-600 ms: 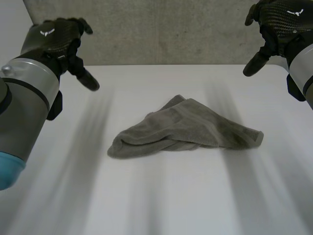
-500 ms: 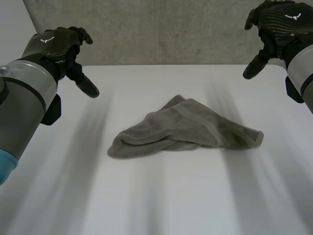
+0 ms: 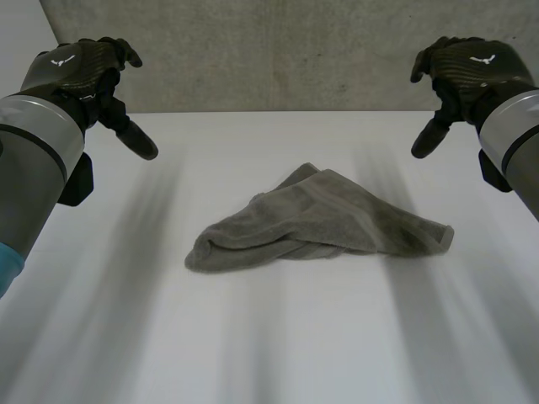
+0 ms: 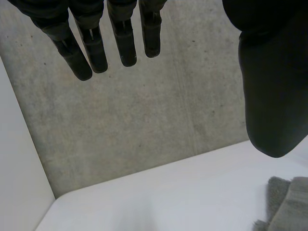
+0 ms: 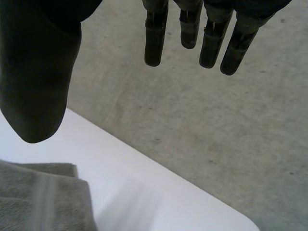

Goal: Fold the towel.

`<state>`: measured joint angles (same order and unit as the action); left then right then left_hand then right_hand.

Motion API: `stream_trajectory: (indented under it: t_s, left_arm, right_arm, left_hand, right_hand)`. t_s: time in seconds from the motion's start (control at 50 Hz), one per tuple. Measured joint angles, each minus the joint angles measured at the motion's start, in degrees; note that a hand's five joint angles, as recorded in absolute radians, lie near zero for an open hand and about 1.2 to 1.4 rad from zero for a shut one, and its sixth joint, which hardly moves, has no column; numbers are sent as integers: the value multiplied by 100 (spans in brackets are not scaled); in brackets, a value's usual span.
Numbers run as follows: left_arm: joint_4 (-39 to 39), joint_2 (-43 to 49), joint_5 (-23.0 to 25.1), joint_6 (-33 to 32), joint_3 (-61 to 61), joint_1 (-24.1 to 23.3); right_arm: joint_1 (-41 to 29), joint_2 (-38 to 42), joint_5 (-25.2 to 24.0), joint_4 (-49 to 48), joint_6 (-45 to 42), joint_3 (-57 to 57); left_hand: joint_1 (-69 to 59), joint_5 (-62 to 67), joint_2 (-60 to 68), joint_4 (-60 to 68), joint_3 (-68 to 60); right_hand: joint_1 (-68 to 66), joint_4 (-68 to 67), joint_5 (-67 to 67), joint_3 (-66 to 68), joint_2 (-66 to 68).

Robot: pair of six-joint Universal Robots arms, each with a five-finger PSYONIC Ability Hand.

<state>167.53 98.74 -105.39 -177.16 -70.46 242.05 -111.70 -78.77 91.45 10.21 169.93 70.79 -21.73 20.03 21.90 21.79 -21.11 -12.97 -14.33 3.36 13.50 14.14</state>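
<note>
Approach phase of the fold. The left hand (image 3: 77,71) and the right hand (image 3: 472,69) hover above the far part of the white counter (image 3: 253,345). Each has bent fingers and a thumb held wide, and neither holds anything. The crumpled grey-green terry towel (image 3: 320,223) lies in a loose wedge-shaped heap on the counter. It is between the two hands and nearer the robot than either, and well apart from both. In each wrist view an edge of it shows just beyond the thumb tip, with the grey concrete wall (image 3: 295,50) past the fingertips.

The heap is bunched and overlapped, so it probably has to be opened flat before any fold can be made. Each hand would do best to come down on the end of the heap on its own side. Pinching a single hem between thumb and fingers, rather than a thick gather, should keep layers from being dragged along. The woven band (image 5: 45,202) beneath the right thumb is a likely guide to a true edge. Lifting both ends together and drawing them apart should spread the cloth evenly.
</note>
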Motion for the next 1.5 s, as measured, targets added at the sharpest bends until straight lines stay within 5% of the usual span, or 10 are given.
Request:
stream_trajectory:
  t_s: [0.24, 0.44, 0.62, 0.82, 1.0, 1.04, 1.14, 1.18, 1.36, 1.5]
  left_arm:
    - [1118, 914, 825, -50, -530, 325]
    - [1555, 2006, 1085, -108, -546, 395]
    - [1782, 1810, 1057, -110, -724, 388]
    - [1940, 1564, 1072, -108, -1065, 343]
    - [1948, 1564, 1111, -114, -1274, 296]
    - [1945, 1567, 1123, -116, -1303, 286]
    - [1911, 1581, 1205, -117, -1353, 180]
    - [1885, 1594, 1245, -119, -1367, 97]
    - [1614, 1578, 1279, -287, -1671, -264]
    - [1256, 1466, 1181, -807, -2200, -485]
  right_arm:
    - [-116, 1203, -1379, -33, -712, -294]
    - [-803, 3361, -1306, 14, -1579, -1590]
    - [-1155, 4521, -811, 95, -2176, -2388]
    - [-1213, 3204, -415, 179, -2087, -1258]
    - [-1169, 1402, -819, 528, -2698, 1005]
    - [-1160, 1115, -965, 659, -2938, 1390]
    - [-1046, 443, -1284, 855, -3284, 1927]
    - [-941, 217, -1353, 839, -3226, 1918]
    - [-678, 259, -1392, 786, -2490, 1103]
    - [-720, 1341, -1358, 1083, -2183, 154]
  left_hand:
    - [-280, 489, 279, 270, -330]
    - [-280, 492, 282, 270, -336]
    - [-277, 479, 276, 268, -335]
    - [-277, 480, 276, 268, -335]
    - [-277, 480, 276, 268, -335]
    - [-279, 480, 277, 269, -336]
    - [-280, 485, 281, 270, -335]
    - [-282, 500, 282, 271, -339]
    - [-733, 923, 656, 726, -778]
    - [-754, 954, 689, 740, -808]
  right_hand:
    - [0, 0, 0, 0, 0]
    - [-916, -730, 903, 829, 724]
    - [-5396, -5897, 5799, 5874, 5921]
    - [-5396, -6165, 5889, 6105, 5972]
    - [-5383, -5965, 5802, 6001, 5821]
    - [-5090, -5157, 5338, 5251, 5122]
    - [-629, -723, 634, 817, 648]
    - [-22, -5, -7, 50, -4]
    - [-5, 11, -7, -13, -25]
    - [-4, 11, -7, -13, -25]
